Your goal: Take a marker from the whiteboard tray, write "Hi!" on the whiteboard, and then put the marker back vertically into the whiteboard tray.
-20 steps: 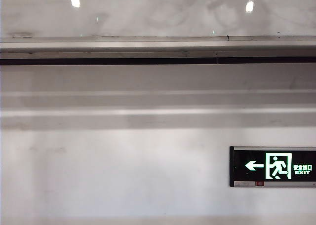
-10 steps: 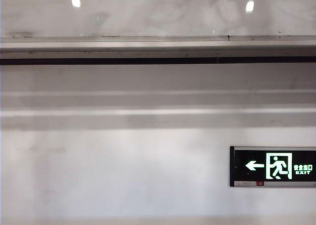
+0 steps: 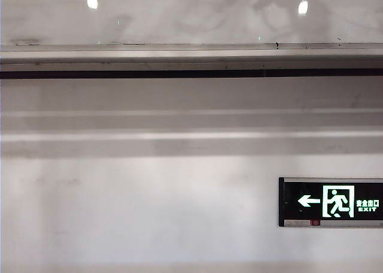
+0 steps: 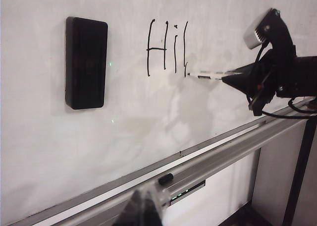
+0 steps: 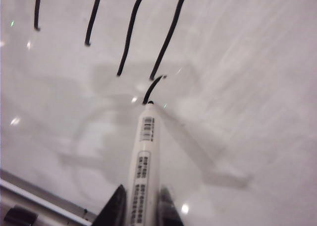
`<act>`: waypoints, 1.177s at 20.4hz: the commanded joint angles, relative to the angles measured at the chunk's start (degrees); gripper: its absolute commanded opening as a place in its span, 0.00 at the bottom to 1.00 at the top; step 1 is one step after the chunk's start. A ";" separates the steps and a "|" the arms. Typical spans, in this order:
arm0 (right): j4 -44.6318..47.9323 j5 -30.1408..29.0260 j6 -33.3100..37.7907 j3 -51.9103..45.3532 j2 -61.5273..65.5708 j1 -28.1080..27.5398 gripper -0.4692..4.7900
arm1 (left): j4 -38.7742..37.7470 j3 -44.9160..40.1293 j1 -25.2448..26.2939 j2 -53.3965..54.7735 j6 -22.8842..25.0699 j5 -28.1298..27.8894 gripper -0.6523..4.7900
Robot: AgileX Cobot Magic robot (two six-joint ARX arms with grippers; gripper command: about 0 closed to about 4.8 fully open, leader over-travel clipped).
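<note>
- Against the exterior pictures from a moment ago, nothing has shifted: the long silver-grey metal whiteboard tray [image 3: 191,54] crosses the upper part of the frame under the glossy white whiteboard [image 3: 179,18], the green-lit exit sign [image 3: 331,202] sits at lower right, and neither arm shows.
- In the left wrist view the right gripper [image 4: 237,75] reaches in from the right edge, its black jaws drawn narrow around the slim white-barrelled marker [image 4: 210,76].
- The marker's dark tip touches the whiteboard [image 4: 148,122] at the foot of the last stroke of the black handwritten "Hi!" [image 4: 167,48], upper centre.
- The right wrist view shows the same grip: the right gripper [image 5: 138,206] at the bottom edge pinches the marker [image 5: 144,156], whose tip meets a short black dash.
- A black rectangular eraser [image 4: 86,62] clings to the board at upper left.
- A small black cap-like piece [image 4: 165,178] lies on the tray [image 4: 233,149], lower centre.
- The left gripper [image 4: 141,211] shows only as a dark blurred tip at the bottom edge; its jaw opening cannot be told.
</note>
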 commanded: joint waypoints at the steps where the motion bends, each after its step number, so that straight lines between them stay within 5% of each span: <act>1: -0.24 0.28 0.42 0.39 0.35 0.00 0.09 | 0.37 0.22 -0.02 -0.09 0.00 0.28 0.11; 24: 1.49 0.37 0.46 0.37 0.70 0.00 0.09 | 0.31 0.22 -0.02 -0.09 0.00 0.31 0.11</act>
